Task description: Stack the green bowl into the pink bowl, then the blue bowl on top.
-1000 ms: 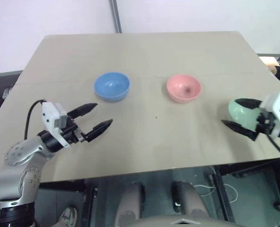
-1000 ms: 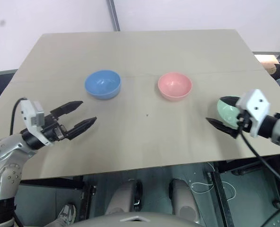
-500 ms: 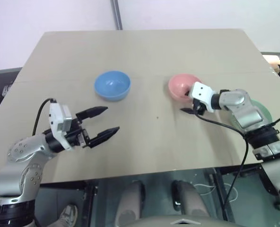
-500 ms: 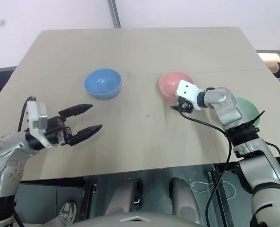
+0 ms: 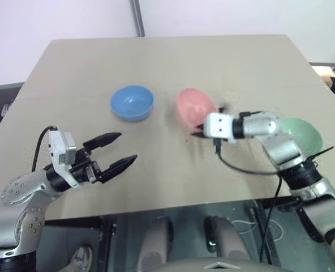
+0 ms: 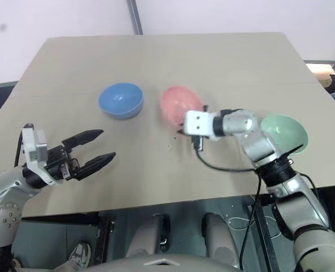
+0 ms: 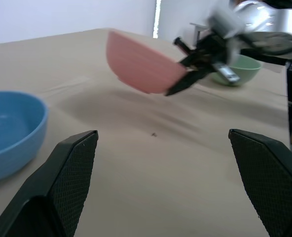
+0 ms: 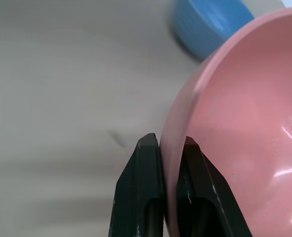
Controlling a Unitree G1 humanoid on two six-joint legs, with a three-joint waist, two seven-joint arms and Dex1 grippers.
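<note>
At the left of the table point(image 5: 71, 73), the left gripper point(image 5: 117, 152) is held just above the surface with its two black fingers spread wide and nothing between them; it is aimed toward the middle of the table. Beyond it, toward the far side, the blue bowl point(image 5: 132, 102) is seen standing upright on the tabletop, apart from everything else. Just right of the blue bowl, the pink bowl point(image 5: 193, 107) is seen tipped steeply on its side and lifted clear of the table, its rim pinched between the closed fingers of the right gripper point(image 8: 169, 148), one finger inside the wall and one outside. Farther right, near the table's right edge, the green bowl point(image 6: 285, 131) is seen resting upright, partly hidden behind the right arm.
</note>
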